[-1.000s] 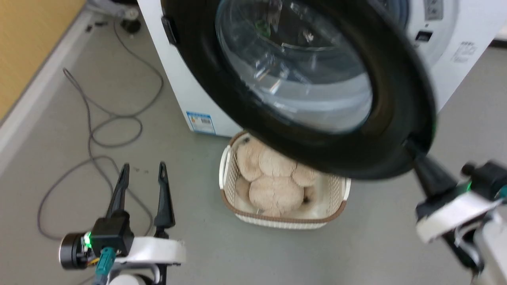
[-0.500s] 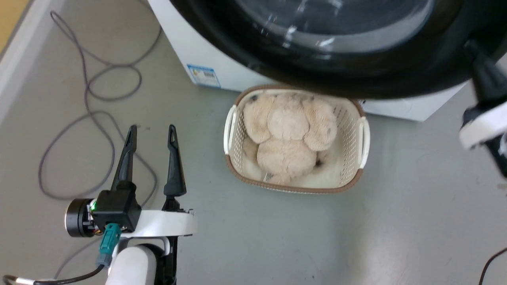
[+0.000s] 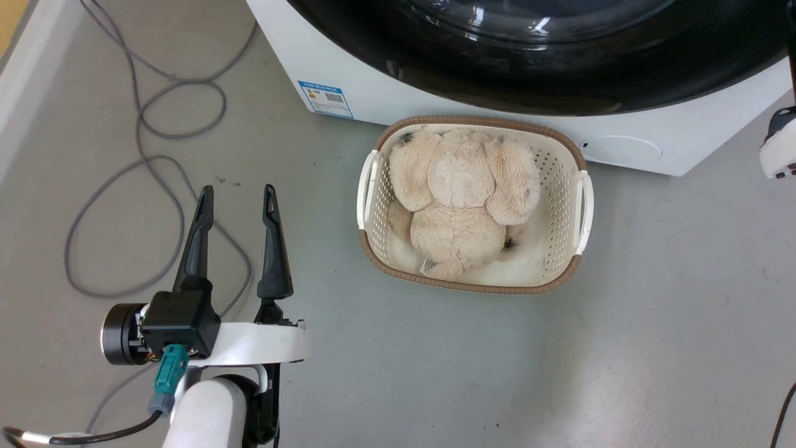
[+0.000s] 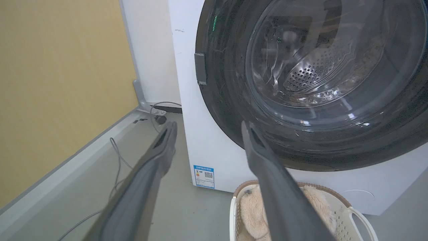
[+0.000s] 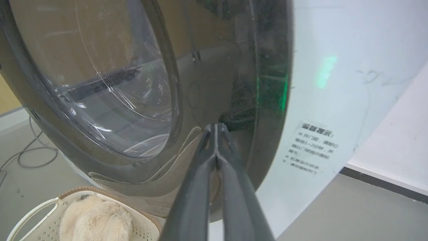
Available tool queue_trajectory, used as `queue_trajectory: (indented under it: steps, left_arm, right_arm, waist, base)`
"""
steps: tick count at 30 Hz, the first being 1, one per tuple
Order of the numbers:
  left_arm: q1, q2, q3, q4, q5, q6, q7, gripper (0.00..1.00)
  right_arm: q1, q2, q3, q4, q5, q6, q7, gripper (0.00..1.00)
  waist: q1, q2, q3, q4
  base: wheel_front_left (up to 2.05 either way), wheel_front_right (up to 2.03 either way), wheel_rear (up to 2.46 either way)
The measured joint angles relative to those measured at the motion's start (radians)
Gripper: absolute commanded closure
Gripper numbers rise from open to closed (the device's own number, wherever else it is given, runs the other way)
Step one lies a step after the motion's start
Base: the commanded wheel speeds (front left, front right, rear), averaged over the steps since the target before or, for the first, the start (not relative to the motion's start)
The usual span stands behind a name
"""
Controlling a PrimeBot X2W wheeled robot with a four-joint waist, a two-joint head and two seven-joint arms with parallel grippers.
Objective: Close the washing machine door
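The washing machine door [image 3: 559, 87], black-rimmed with a clear bowl window, lies against the front of the white washing machine [image 3: 435, 109]. In the left wrist view the door [image 4: 230, 100] looks flush with the machine [image 4: 187, 100], and the steel drum shows through the glass. My right gripper [image 5: 215, 125] is shut, its tips touching the door's [image 5: 110, 83] black rim near the outer edge. My left gripper [image 3: 237, 190] hangs open over the floor left of the basket, holding nothing; its fingers [image 4: 157, 157] point at the machine's lower left corner.
A white woven basket [image 3: 581, 205] with a beige plush toy [image 3: 460, 205] stands on the floor just before the machine. Grey cable [image 3: 155, 168] loops lie on the floor at the left, near a yellow wall [image 4: 60, 83]. A white part of my right arm [image 3: 780, 146] shows at the right edge.
The door has swung from half open over the basket to flat against the machine, with my right gripper following its rim. The head view has tilted down. The left gripper moved only a little.
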Motion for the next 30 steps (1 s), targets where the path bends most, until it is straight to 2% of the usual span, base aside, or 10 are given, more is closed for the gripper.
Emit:
queue_trajectory:
  steps: [4, 7, 11, 19, 24, 30]
  left_arm:
    - [0.0, 0.0, 0.004, 0.0, 0.0, 0.003, 0.0, 0.0]
    - [0.001, 0.0, 0.01, 0.006, 0.001, 0.003, 0.0, 0.0]
    - [0.011, 0.0, 0.035, 0.017, 0.003, 0.002, 0.0, 0.0]
    - [0.059, 0.0, 0.073, 0.045, 0.024, -0.005, 0.0, 0.0]
    - [0.096, 0.0, 0.085, 0.057, 0.032, -0.013, 0.0, 0.0]
    - [0.152, 0.0, 0.101, 0.066, 0.046, -0.023, 0.0, 0.0]
  right_arm:
    - [0.003, 0.025, -0.031, 0.001, -0.029, 0.0, 0.0, 1.0]
    - [0.029, 0.04, -0.071, -0.053, -0.034, -0.001, 0.0, 1.0]
    - [0.108, 0.072, -0.15, -0.217, -0.084, -0.001, 0.0, 1.0]
    - [0.304, 0.211, -0.264, -0.603, -0.174, -0.001, 0.0, 1.0]
    - [0.424, 0.267, -0.249, -0.719, -0.176, -0.001, 0.0, 1.0]
    - [0.567, 0.321, -0.204, -0.738, -0.148, -0.001, 0.0, 1.0]
  waist:
    - [0.0, 0.0, -0.016, -0.004]
    - [0.0, 0.0, -0.037, -0.008]
    - [-0.0001, 0.0, -0.075, -0.021]
    - [-0.0002, 0.0, -0.174, -0.058]
    - [-0.0001, 0.0, -0.24, -0.079]
    - [-0.0002, 0.0, -0.315, -0.098]
  base:
    - [0.0, 0.0, 0.0]
    - [0.0, 0.0, 0.0]
    - [0.0, 0.0, 0.0]
    - [0.0, 0.0, 0.0]
    - [0.0, 0.0, 0.0]
    - [0.0, 0.0, 0.0]
